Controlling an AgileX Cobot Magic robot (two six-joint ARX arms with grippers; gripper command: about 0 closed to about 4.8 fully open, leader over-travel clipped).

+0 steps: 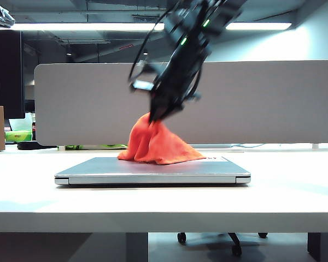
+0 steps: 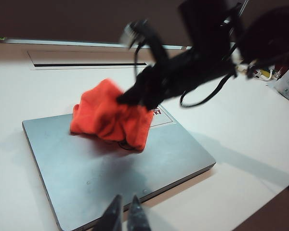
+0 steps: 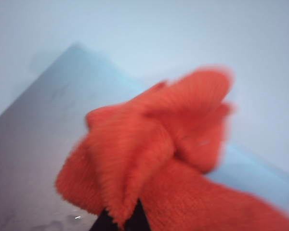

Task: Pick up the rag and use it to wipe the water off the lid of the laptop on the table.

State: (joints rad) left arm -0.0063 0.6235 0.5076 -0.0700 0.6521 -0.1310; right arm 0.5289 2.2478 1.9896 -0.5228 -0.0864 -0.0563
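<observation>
Fingers of the right gripper (image 1: 153,117) are pinched onto the rag's (image 1: 156,143) top; its lower folds drape on the lid (image 1: 109,166), around 12 o'clock of centre. Table (image 1: 295,191) carries the closed laptop (image 1: 153,178). Left gripper (image 2: 124,211) hovers off the laptop's 6 o'clock edge, fingers nearly together, empty.

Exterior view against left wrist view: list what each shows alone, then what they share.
Exterior only: the grey divider panel's rounded top corners and ceiling lights behind the white table. Left wrist only: the dark slot in the table behind the thin silver-grey laptop. Both: the left tool, shut, and the right tool, shut on the bright orange soft rag, which drapes onto the flat lid.
</observation>
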